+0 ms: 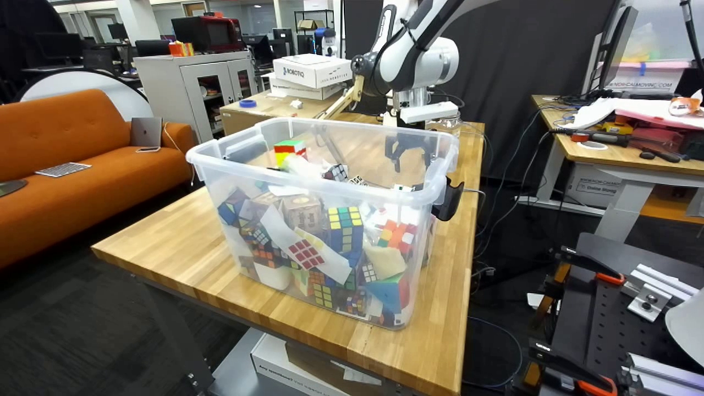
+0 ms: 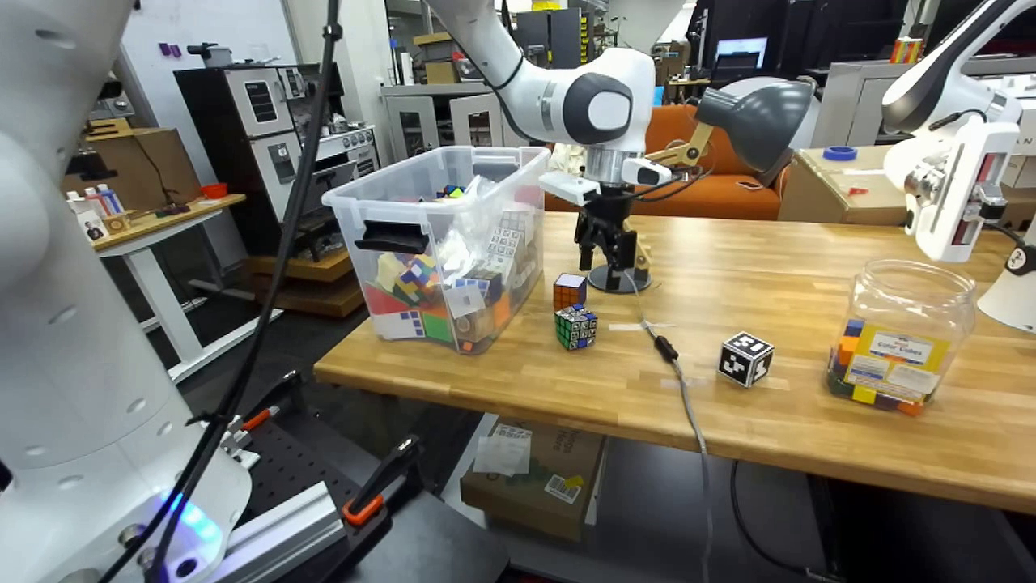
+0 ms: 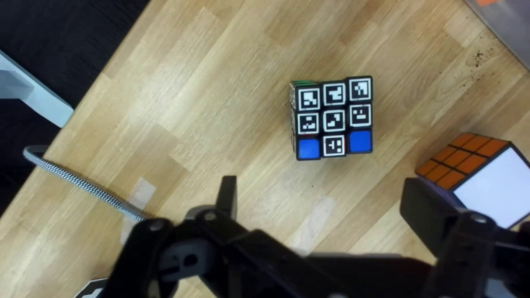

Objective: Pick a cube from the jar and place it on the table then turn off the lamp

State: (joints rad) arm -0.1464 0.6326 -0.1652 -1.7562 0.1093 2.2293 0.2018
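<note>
The black fingers [image 3: 227, 193] of the Robotiq gripper [image 3: 319, 186] stand wide apart with nothing between them, above the thick light-brown butcher-block table [image 2: 777, 283]. On its wood sits the large clear rectangular plastic bin [image 1: 352, 192], white-rimmed and heaped with puzzle cubes [image 1: 345, 231]. Just behind the gripper, in an exterior view, is the dark grey lamp [image 2: 753, 121] with its wooden arm; whether it is lit cannot be told. Near the bin, apart from each other, lie an orange-and-white plastic cube [image 3: 484, 178] and a tag-patterned plastic cube [image 3: 334, 120] with two blue squares; whether either is the one meant is unclear. Such a cube should be light, stiff and slightly slick, and its layers might twist under an off-centre squeeze, so take it square across two opposite faces, through the middle layer. Smallest is the black in-line switch [image 2: 666, 349] on a grey braided cord [image 3: 85, 186], probably the lamp's: hard-shelled but on a limp lead, it may skid unless pinned against the wood.
</note>
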